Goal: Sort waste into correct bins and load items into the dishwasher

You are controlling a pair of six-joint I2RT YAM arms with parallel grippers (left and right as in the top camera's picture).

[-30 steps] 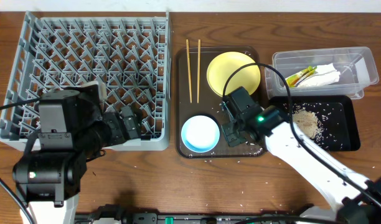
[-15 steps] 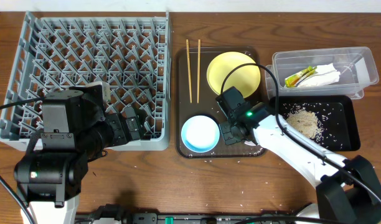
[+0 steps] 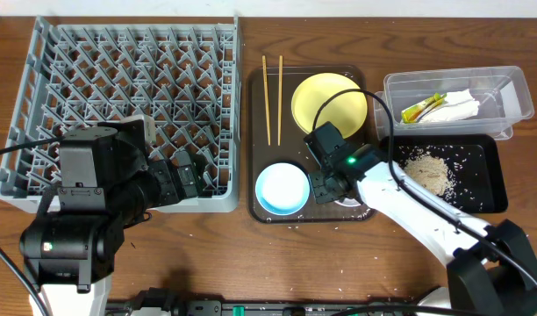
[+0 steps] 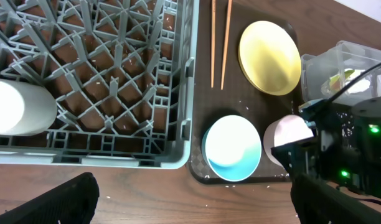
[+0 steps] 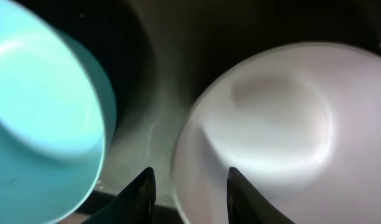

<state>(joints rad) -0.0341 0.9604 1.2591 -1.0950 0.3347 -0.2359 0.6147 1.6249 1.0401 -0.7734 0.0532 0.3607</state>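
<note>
My right gripper hangs low over the brown serving tray. In the right wrist view it is open, its fingers straddling the near rim of the white bowl, one outside and one inside. The light blue bowl sits just left of it. The yellow plate and two chopsticks lie at the tray's back. My left gripper is open and empty over the right side of the grey dish rack. A white cup lies in the rack.
The clear tub at the back right holds the white napkin and the green-and-yellow wrapper. The black tray in front of it holds rice. Loose grains dot the table near the serving tray.
My right gripper has come down slightly over the tray, so part of the white bowl now shows beside it. The left arm has barely moved.
</note>
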